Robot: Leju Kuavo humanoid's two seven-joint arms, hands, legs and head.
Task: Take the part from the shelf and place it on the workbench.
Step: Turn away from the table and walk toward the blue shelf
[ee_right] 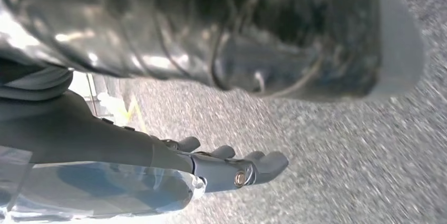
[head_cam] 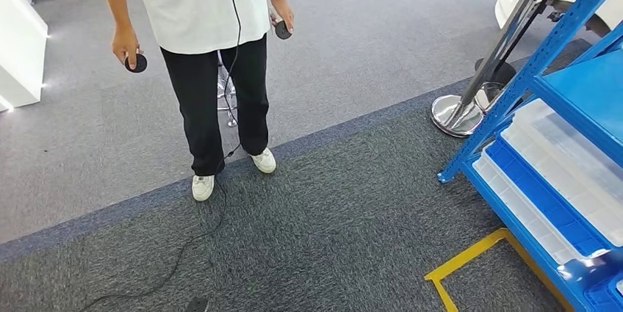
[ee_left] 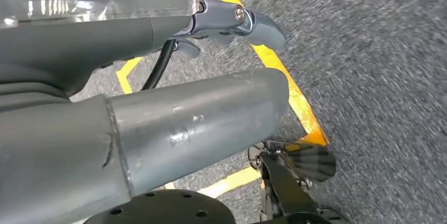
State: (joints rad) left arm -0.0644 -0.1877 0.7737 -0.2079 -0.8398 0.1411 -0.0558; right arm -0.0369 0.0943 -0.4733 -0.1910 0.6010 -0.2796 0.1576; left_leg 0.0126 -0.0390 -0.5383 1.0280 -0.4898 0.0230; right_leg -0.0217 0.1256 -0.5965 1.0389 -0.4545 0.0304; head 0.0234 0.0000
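Grey carpet (head_cam: 353,231) spreads out below us, a lighter band beyond a dark border strip and yellow floor tape (head_cam: 463,264) marking a corner near the blue shelf (head_cam: 529,70) at our right. On the shelf's low tiers lie clear plastic trays (head_cam: 566,158) on blue boards; we cannot make out the part among them. A chrome-based stanchion (head_cam: 459,114) stands just beside the shelf's front post. Ahead of us a person (head_cam: 213,70) in a white shirt and black trousers stands on the carpet with a dark controller (head_cam: 136,62) in each hand, and a black cable (head_cam: 184,246) trails across the floor.

In the left wrist view we see our left robot hand (ee_left: 232,23) above the yellow tape, fingers stretched out and holding nothing. In the right wrist view our right robot hand (ee_right: 232,163) hangs over the carpet, fingers extended side by side, likewise empty.
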